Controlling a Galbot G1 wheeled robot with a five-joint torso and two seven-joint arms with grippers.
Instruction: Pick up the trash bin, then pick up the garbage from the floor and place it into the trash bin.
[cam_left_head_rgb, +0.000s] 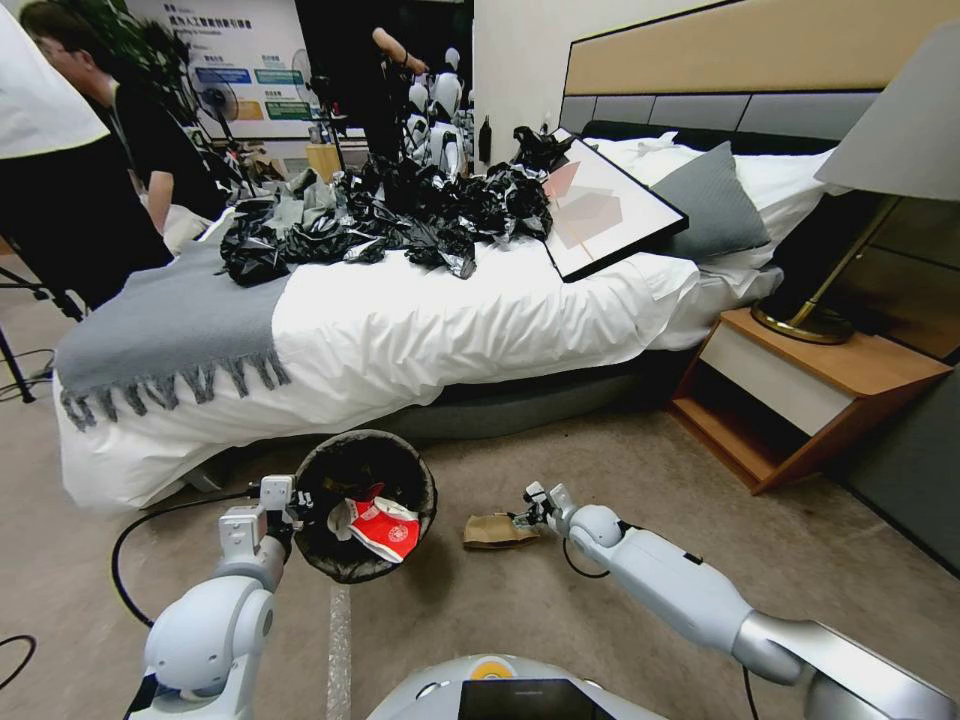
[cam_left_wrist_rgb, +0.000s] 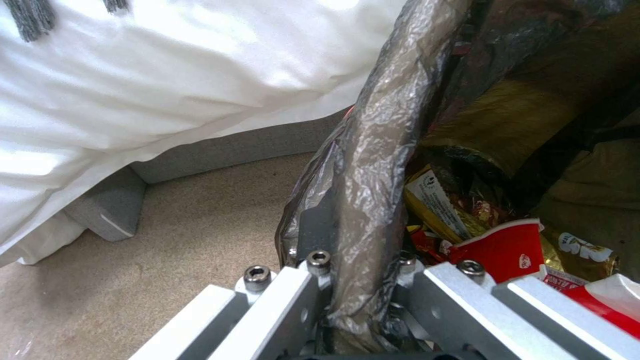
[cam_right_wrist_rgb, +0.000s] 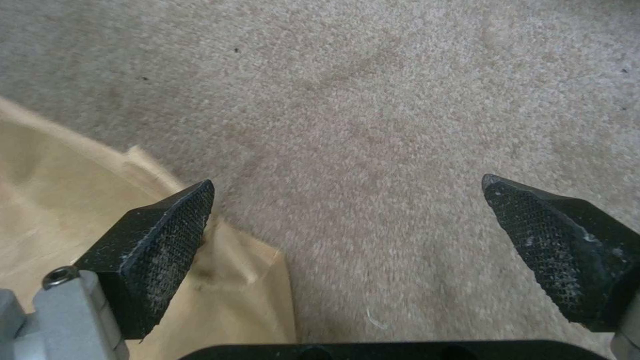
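The trash bin with its black liner hangs just off the carpet, held at its near-left rim by my left gripper. In the left wrist view that gripper is shut on the liner-covered rim. Red-and-white packets and yellow wrappers lie inside the bin. A flattened brown paper bag lies on the carpet to the right of the bin. My right gripper hovers at its right edge, open. In the right wrist view one of its fingers is over the bag, the other over bare carpet.
A bed with a white duvet and a grey throw stands just behind the bin, heaped with shiny black plastic bags and a framed picture. A wooden nightstand with a lamp stands at the right. A black cable trails over the carpet at the left.
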